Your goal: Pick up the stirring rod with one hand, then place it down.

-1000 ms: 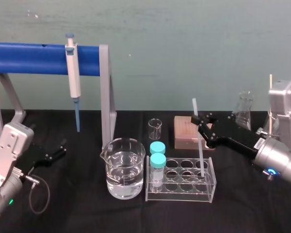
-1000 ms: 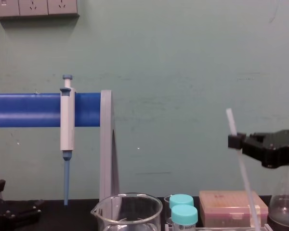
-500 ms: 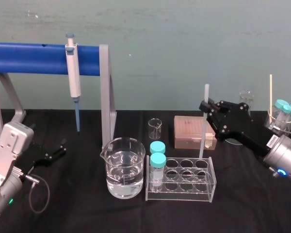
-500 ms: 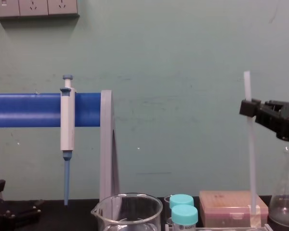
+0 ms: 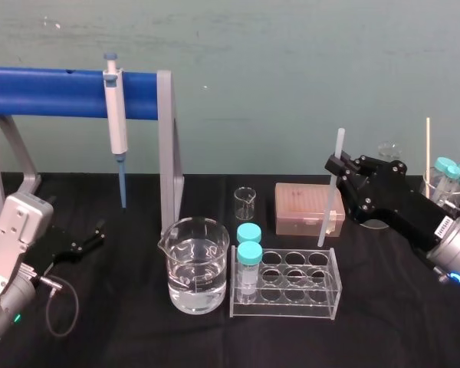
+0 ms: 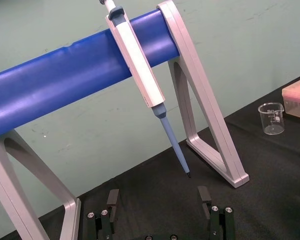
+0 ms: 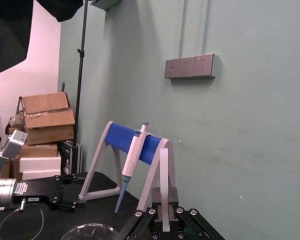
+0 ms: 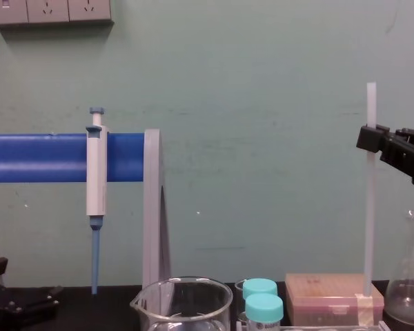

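My right gripper (image 5: 338, 165) is shut on the stirring rod (image 5: 327, 211), a thin translucent white rod, and grips it near its top. The rod hangs almost upright in the air. Its lower end is by the far right corner of the clear tube rack (image 5: 285, 285), in front of the pink box (image 5: 307, 207). In the chest view the stirring rod (image 8: 369, 227) runs straight down from the right gripper (image 8: 370, 138). In the right wrist view the rod (image 7: 165, 187) stands between the fingers. My left gripper (image 6: 159, 199) is parked at the left, open and empty.
A glass beaker of water (image 5: 198, 264) stands left of the rack, which holds two teal-capped tubes (image 5: 249, 257). A small beaker (image 5: 244, 202) sits behind. A white-and-blue pipette (image 5: 116, 115) hangs on the blue stand (image 5: 54, 92). A flask (image 5: 389, 153) and capped tubes stand at the far right.
My right gripper has lifted the rod up and to the right, out of the rack. The rod has swung from tilted to nearly upright. The left arm has not moved.
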Available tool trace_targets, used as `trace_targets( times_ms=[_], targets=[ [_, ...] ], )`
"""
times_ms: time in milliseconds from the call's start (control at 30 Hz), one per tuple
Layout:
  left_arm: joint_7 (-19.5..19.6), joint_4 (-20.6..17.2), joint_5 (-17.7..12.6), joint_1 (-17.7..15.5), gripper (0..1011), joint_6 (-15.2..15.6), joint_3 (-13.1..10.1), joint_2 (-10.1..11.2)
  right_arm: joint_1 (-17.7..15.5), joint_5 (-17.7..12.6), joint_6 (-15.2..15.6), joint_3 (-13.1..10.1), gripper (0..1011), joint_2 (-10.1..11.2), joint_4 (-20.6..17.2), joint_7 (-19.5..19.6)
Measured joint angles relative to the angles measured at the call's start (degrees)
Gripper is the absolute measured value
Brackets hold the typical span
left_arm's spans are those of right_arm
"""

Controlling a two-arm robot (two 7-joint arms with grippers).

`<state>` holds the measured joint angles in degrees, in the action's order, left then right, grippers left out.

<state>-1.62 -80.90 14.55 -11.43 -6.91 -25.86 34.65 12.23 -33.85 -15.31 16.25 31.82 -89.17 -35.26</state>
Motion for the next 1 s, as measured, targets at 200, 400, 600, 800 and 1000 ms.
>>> trace_targets(
  times_ms=[200, 400, 600, 800, 1000],
  targets=[
    [0.0, 0.0, 0.0, 0.0, 1000, 0.0, 0.0, 0.0, -0.5, 0.4, 0.0, -0.6, 65, -0.3, -0.3, -0.3],
    [0.0, 0.0, 0.0, 0.0, 1000, 0.0, 0.0, 0.0, -0.8, 0.9, 0.3, -0.9, 65, -0.6, -0.6, -0.3],
    [0.0, 0.0, 0.0, 0.0, 1000, 0.0, 0.0, 0.0, -0.8, 1.3, 0.6, -1.1, 65, -0.8, -0.7, -0.3],
    [0.0, 0.0, 0.0, 0.0, 1000, 0.0, 0.0, 0.0, -0.8, 1.5, 0.9, -1.2, 65, -0.9, -0.8, -0.2],
    [0.0, 0.0, 0.0, 0.0, 1000, 0.0, 0.0, 0.0, -0.7, 1.7, 1.1, -1.2, 65, -1.0, -0.9, -0.2]
  ],
)
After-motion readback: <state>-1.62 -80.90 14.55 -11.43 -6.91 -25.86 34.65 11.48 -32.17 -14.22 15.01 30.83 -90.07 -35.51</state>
